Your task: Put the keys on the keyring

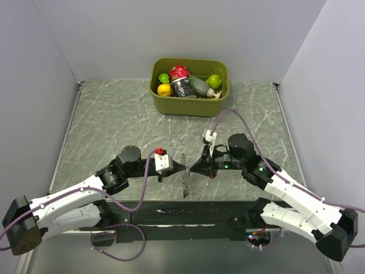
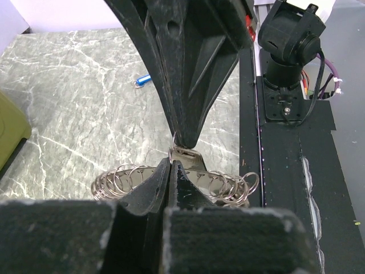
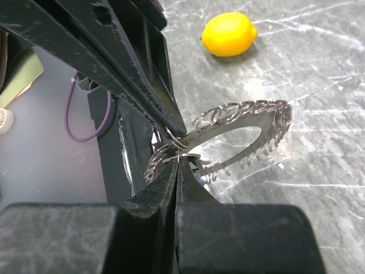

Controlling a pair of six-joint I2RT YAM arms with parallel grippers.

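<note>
Left hand (image 2: 172, 165) clenched on rim of keyring (image 3: 239, 117). Right hand (image 3: 179, 162) clenched on small thin metal piece at keyring. Keyring held on edge between hands, near front of surface (image 1: 114, 125). Blue key (image 2: 142, 80) shown lying on surface by left wrist only. Lemon (image 3: 229, 34) shown by right wrist only. Green bin (image 1: 188, 104) seen well behind.

The left arm (image 1: 68, 205) and the right arm (image 1: 296, 200) wear white shells over black joints, each with a blocky black base cap (image 1: 23, 225). Purple cables (image 1: 145, 182) loop along them. The left end effector (image 1: 183, 167) and right end effector (image 1: 192, 168) are black, with tapered, wedge-like fingers (image 2: 188, 85) scuffed pale at the edges. A red tab (image 1: 160, 151) sits on the left wrist.
</note>
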